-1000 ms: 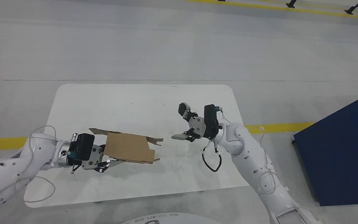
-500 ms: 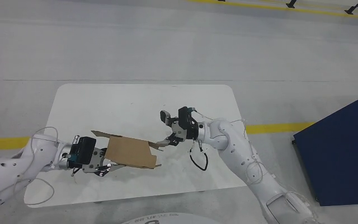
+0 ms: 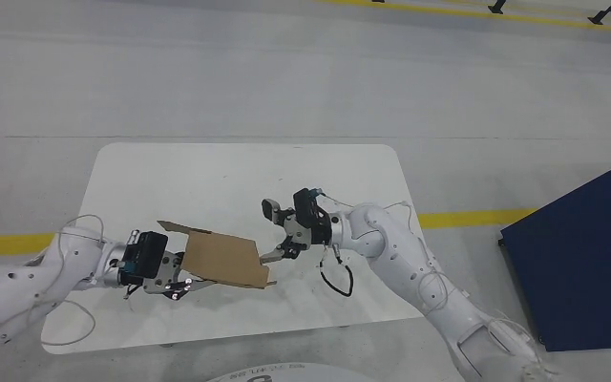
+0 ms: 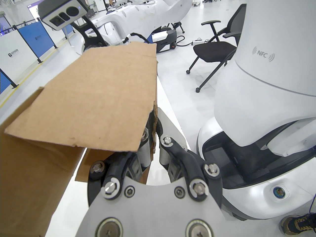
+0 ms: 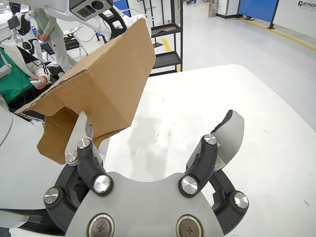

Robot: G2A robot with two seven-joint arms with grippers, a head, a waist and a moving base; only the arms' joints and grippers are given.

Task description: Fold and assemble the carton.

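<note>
Carton (image 3: 224,258): brown cardboard, only partly opened, panels slanted rather than square. It sits over the near half of the table, on the robot's left of centre, with its long side running across the table. The end nearest the left arm is raised off the table; whether the other end touches cannot be told. Loose flaps stick out at both ends.

Left gripper (image 4: 154,127): clenched on the carton, with both fingers pinching one cardboard edge at the carton's left end. The top panel hangs over the fingers in the wrist view.

Right gripper (image 3: 271,232): released, fingers spread wide, at the carton's right end. One finger (image 5: 80,129) lies against the carton's lower flap edge. The other finger (image 5: 232,124) is well clear, over bare table. No grasp on the cardboard.

Table (image 3: 239,181): white with rounded corners, faint scuff marks on the surface near the right gripper.

Floor (image 3: 430,86): grey, with a yellow line running past the table on both sides.
</note>
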